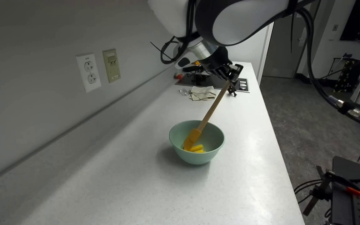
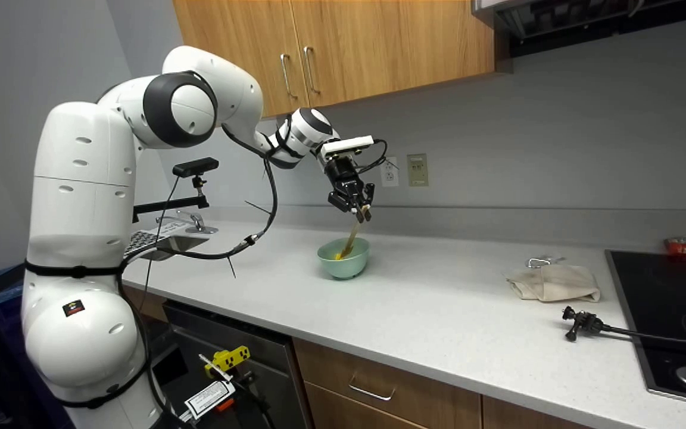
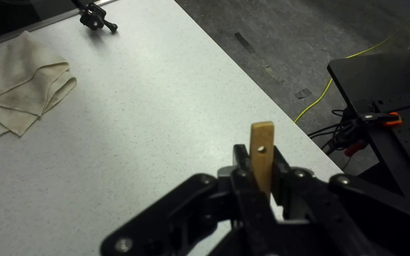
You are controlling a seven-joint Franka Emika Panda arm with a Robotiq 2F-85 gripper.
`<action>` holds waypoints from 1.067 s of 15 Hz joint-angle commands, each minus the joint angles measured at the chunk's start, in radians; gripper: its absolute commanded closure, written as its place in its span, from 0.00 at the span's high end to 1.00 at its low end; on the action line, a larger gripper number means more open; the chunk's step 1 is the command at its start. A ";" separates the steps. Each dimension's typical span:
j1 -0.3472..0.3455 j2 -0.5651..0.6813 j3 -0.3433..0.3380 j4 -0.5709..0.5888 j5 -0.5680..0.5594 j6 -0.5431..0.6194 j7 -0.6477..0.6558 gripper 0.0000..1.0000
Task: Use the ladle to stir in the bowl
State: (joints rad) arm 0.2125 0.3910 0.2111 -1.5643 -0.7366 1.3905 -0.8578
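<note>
The pale mint-green bowl (image 1: pixel 195 158) stands upright on the counter; it also shows in an exterior view (image 2: pixel 344 269). Several yellow pieces (image 1: pixel 197 148) lie in it. The spatula (image 1: pixel 213 107) leans with its yellow blade end down inside the bowl, at or near the yellow pieces; contact is unclear. My gripper (image 1: pixel 231 78) is shut on the top of the tan handle, above the bowl's rim, as an exterior view also shows (image 2: pixel 363 213). In the wrist view the gripper's fingers (image 3: pixel 259 154) flank the handle (image 3: pixel 262 161), its holed end sticking out. The bowl is out of the wrist view.
A folded beige cloth (image 2: pixel 554 282) lies on the counter, beside a black cooktop (image 2: pixel 676 298) and a black camera mount (image 2: pixel 584 323). A sink (image 2: pixel 176 238) is at the far left. The wall (image 1: pixel 105 103) runs along the back. Wooden cabinets (image 2: pixel 390 47) hang above.
</note>
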 commanded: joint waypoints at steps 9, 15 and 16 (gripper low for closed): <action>0.003 0.042 -0.016 0.028 -0.067 -0.053 0.007 0.04; -0.009 0.040 0.008 0.018 0.029 0.078 -0.007 0.04; -0.009 0.033 0.009 0.012 0.042 0.098 -0.007 0.04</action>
State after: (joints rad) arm 0.2131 0.4323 0.2061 -1.5639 -0.7409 1.4421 -0.8536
